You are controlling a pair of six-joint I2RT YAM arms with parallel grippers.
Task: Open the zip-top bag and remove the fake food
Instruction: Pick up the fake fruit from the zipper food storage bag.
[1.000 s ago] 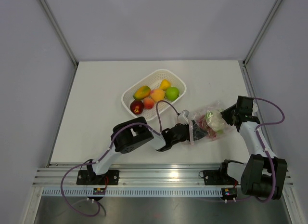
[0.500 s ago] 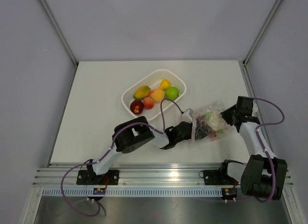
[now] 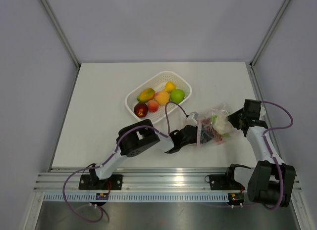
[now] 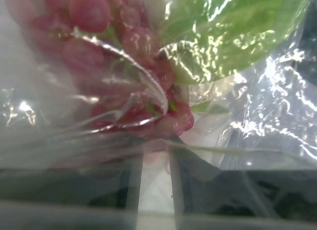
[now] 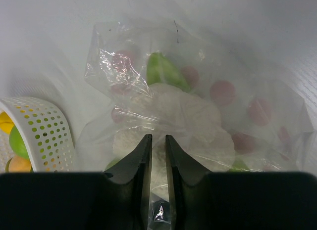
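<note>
On the near right of the table point(image 3: 99, 106), the left gripper point(image 3: 196, 129) has its jaws narrowed at the left end of the zip-top bag point(image 3: 217, 115), though I cannot tell if it grips, the right gripper point(image 5: 158, 137) hovers over the right end, fake food point(image 5: 163, 71) lies inside, and farther left sits a white basket point(image 3: 159, 80) of fruit.

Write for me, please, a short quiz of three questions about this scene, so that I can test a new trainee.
1. True or false: the green apple lies in the white basket, not in the zip-top bag.
2. Where is the bag? A) inside the basket; B) between the left end effector and the right end effector; C) left of the basket.
3. How many pieces of fake food show in the basket in the top view?

Key: 1 true; 2 B; 3 six.
</note>
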